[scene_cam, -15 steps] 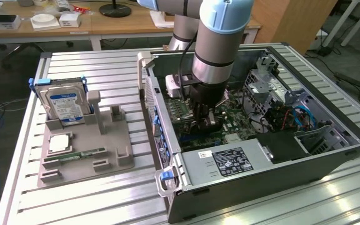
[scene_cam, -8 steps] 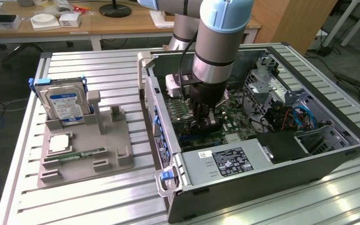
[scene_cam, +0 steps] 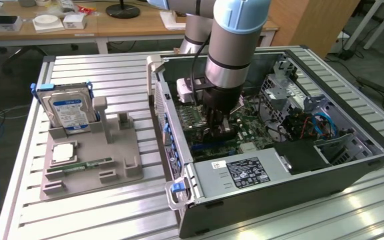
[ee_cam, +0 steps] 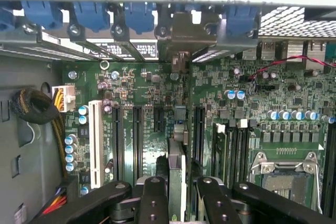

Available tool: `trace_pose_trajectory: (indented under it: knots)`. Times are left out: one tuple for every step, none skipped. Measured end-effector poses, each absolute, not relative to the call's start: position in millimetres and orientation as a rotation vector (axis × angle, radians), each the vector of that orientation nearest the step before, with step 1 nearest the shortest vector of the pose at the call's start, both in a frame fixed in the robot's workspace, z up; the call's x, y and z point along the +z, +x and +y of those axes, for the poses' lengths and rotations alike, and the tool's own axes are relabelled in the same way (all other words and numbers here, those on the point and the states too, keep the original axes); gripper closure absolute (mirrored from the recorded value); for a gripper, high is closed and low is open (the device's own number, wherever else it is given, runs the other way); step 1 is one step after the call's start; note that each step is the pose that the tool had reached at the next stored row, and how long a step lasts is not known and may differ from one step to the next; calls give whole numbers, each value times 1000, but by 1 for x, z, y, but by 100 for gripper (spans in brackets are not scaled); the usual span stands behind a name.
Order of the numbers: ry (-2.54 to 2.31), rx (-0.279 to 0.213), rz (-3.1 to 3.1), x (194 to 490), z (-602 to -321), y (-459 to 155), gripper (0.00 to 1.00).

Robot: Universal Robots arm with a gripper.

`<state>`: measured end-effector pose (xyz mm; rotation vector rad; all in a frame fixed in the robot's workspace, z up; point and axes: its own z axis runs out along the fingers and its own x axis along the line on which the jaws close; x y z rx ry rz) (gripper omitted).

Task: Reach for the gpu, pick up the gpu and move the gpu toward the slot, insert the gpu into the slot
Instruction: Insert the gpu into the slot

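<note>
A grey-and-blue robot arm [scene_cam: 235, 45] reaches down into an open black tower computer case [scene_cam: 279, 195] lying on its side on a slatted aluminium table [scene_cam: 98, 70]. Its black gripper [scene_cam: 219, 125] hangs low over the green motherboard [ee_cam: 152, 85].

In the wrist view the gripper [ee_cam: 181, 200] is clamped on the gpu [ee_cam: 177, 174], a thin dark circuit card seen edge-on, with a black finger [ee_cam: 156, 203] pressed to each face. The card stands upright on the motherboard's row of long black connector strips [ee_cam: 198, 129], between a short strip and a long one. Its silver metal end bracket [ee_cam: 182, 30] sits at the case's rear wall, among the blue plastic retaining clips [ee_cam: 92, 14]. Whether the card's lower edge is seated in a connector cannot be told.

A white connector strip [ee_cam: 96, 142] lies towards one side edge of the board, and the square silver processor socket [ee_cam: 286, 174] towards the other.

Near the table's edge at the exterior view's left, a grey plastic fixture [scene_cam: 92, 175] holds a silver hard drive with a blue-and-white label [scene_cam: 68, 110] upright.
</note>
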<state>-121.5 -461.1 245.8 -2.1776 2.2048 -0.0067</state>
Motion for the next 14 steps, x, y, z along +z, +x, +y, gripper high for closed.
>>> trace_pose_trajectory:
  knots:
    - [-2177,-7,2205,246,-461,-121,74]
    - [-2178,-7,2205,246,-461,-121,74]
    - [-2177,-7,2205,246,-461,-121,74]
    - [-2177,-7,2205,246,-461,-122,74]
    - [-2178,-7,2205,246,-461,-121,74]
    - [-2178,-7,2205,246,-461,-121,74]
    - [-2178,-7,2205,246,-461,-121,74]
    - [-2178,-7,2205,246,-461,-121,74]
    - [-2178,-7,2205,246,-461,-121,74]
    - [-2178,-7,2205,246,-461,-121,74]
    - [-2178,-7,2205,246,-461,-121,74]
    - [-2178,-7,2205,246,-461,-121,74]
    - [-2178,-7,2205,246,-461,-121,74]
    - [-2178,-7,2205,246,-461,-121,74]
